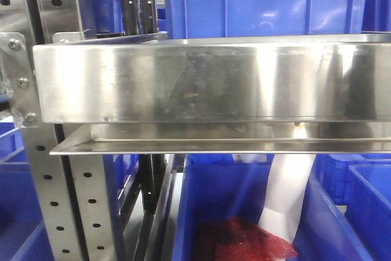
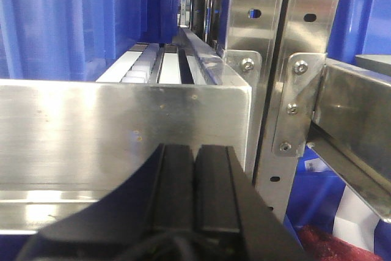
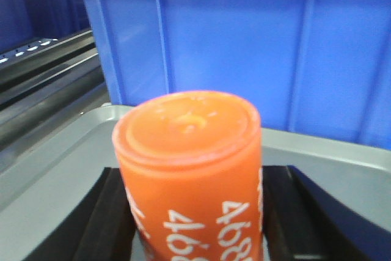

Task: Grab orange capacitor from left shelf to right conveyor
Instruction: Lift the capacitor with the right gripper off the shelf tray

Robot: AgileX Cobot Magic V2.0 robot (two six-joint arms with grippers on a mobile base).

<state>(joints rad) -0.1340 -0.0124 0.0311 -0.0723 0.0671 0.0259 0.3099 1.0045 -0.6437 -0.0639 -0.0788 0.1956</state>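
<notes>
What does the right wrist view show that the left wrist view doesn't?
Right wrist only: the orange capacitor, marked with white digits, clamped between the right jaws, above a grey tray. Left wrist only: the left jaws closed empty, facing the steel shelf and perforated uprights. Both: blue bins behind.

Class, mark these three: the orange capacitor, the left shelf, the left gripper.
orange capacitor [image 3: 186, 175]: right wrist view, printed side wall.
left shelf [image 1: 208, 84]: front-facing view, tall front lip.
left gripper [image 2: 194, 156]: left wrist view, seam between shut jaws.
</notes>
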